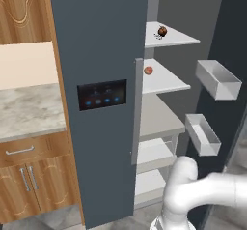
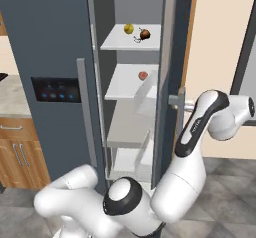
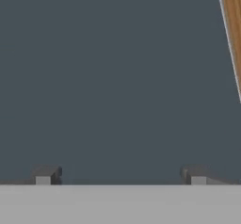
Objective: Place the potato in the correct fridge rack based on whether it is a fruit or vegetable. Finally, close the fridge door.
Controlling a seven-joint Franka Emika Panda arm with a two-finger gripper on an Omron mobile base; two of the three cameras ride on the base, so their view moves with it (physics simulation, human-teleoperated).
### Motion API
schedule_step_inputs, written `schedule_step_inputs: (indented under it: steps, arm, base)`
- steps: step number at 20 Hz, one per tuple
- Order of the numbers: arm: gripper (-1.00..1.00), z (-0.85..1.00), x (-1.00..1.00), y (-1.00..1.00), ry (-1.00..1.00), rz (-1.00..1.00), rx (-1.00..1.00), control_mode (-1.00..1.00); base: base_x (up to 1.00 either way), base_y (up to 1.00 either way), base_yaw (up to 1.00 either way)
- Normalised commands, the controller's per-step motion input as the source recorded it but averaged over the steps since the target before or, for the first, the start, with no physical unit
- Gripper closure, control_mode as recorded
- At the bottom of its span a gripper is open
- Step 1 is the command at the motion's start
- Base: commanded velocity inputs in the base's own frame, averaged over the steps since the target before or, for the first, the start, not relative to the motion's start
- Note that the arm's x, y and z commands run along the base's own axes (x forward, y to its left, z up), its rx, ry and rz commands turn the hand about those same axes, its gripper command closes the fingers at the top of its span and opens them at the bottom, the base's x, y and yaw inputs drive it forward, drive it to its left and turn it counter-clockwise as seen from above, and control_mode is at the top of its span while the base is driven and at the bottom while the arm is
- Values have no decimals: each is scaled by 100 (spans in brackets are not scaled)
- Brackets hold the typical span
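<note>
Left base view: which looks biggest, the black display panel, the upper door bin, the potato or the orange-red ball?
Largest to smallest:
1. black display panel
2. upper door bin, though it sits nearer the camera
3. potato and orange-red ball: both tiny, too alike to rank

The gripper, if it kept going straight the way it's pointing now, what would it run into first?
Most likely the fridge door: its flat slate-grey face spans the hand view just past the open gripper, nothing between. How near is unclear; in the right base view the hand sits by the door's outer side.
</note>
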Motion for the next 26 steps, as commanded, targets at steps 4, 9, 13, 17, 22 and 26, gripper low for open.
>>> schedule_step_inputs:
  steps: [4, 9, 13, 17, 22, 26]
  arm:
    - [-100, 48, -11, 100, -19, 0, 3, -100]
    - [-100, 49, 0, 100, -19, -2, 4, -100]
    - [-100, 47, 1, 100, -17, -11, 3, -100]
    - [-100, 41, 33, 100, -13, -21, 0, -100]
    - [-100, 36, 57, 97, -11, -29, -2, -100]
    - [-100, 39, 76, 79, -7, -33, -2, -100]
  base:
    - [0, 0, 0]
    - [0, 0, 0]
    - [0, 0, 0]
    - [0, 0, 0]
    - [0, 0, 0]
    - [0, 0, 0]
